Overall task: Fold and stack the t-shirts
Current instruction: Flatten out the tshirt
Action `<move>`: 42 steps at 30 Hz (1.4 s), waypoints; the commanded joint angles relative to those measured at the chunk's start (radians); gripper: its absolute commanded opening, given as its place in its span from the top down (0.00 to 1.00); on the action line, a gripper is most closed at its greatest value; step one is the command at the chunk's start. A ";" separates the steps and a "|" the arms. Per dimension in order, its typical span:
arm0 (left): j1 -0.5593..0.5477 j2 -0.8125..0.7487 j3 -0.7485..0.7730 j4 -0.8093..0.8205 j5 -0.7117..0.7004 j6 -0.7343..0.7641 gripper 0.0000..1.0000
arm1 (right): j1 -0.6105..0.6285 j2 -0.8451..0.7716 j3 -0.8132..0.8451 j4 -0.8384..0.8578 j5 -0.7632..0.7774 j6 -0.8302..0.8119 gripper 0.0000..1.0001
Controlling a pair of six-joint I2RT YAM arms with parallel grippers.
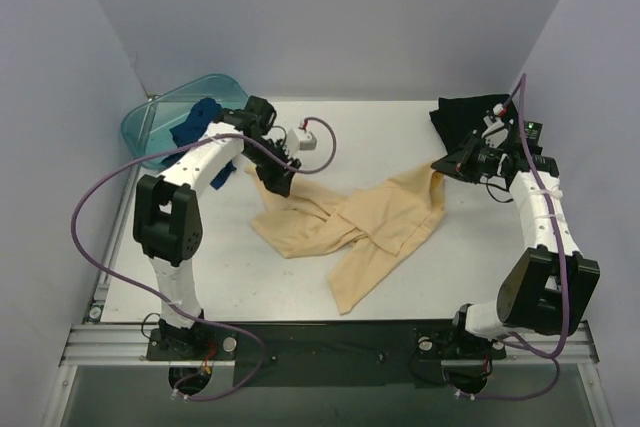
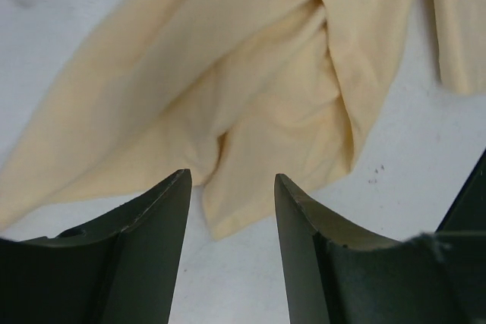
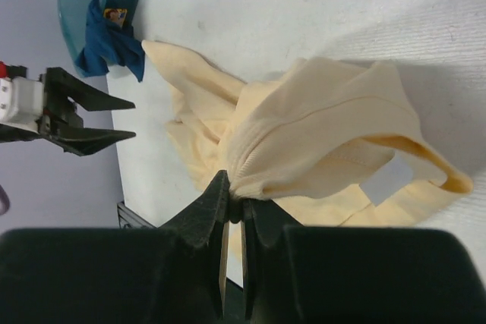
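Twisted yellow shirt sprawls at frame centre, one end pinched in the closed right gripper; the left gripper hangs parted over its other end. A lopsided pull risks tightening the twist.

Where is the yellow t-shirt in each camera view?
Top external: yellow t-shirt crumpled in the centre.
Left wrist: yellow t-shirt fills upper frame, beyond the left gripper.
Right wrist: yellow t-shirt centre, bunched, pinched by the right gripper.
Shared landmark: left gripper, in all three.
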 commanded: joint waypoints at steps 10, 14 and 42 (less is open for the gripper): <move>0.073 -0.093 -0.407 -0.213 0.054 0.988 0.30 | 0.011 0.033 0.049 -0.062 -0.007 -0.120 1.00; 0.036 -0.085 -0.503 0.004 -0.036 0.910 0.30 | 0.013 0.024 0.053 -0.062 -0.004 -0.117 1.00; 0.296 -0.015 0.444 0.196 -0.178 0.013 1.00 | -0.027 0.027 0.603 -0.015 -0.106 0.049 1.00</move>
